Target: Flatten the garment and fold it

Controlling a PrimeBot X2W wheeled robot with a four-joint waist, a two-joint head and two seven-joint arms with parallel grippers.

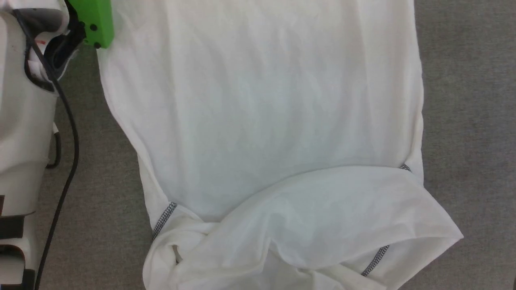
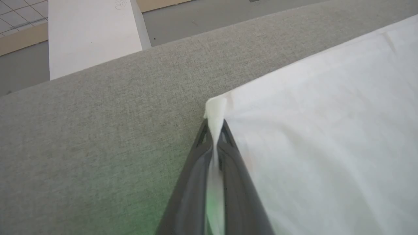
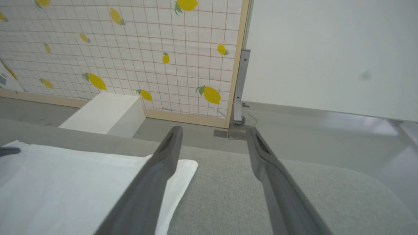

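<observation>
The white garment (image 1: 258,112) lies spread on the grey padded table (image 1: 467,121). Its near end is bunched and folded over, with dark grey stitching (image 1: 164,219) showing at the seams. In the left wrist view my left gripper (image 2: 214,126) is shut on a far corner of the garment (image 2: 326,137), and a strip of cloth runs between the two dark fingers. My right gripper (image 3: 214,135) hangs open above the other far corner of the garment (image 3: 72,186). Its left finger (image 3: 163,163) crosses over that corner, and nothing is between the fingers.
My left arm's pale forearm (image 1: 24,121), green wrist part (image 1: 94,20) and black cable (image 1: 68,161) run along the table's left side. Beyond the far table edge stand a rigid white box (image 3: 104,114) and a lemon-print panel (image 3: 130,49). Bare grey table (image 3: 294,195) lies right of the garment.
</observation>
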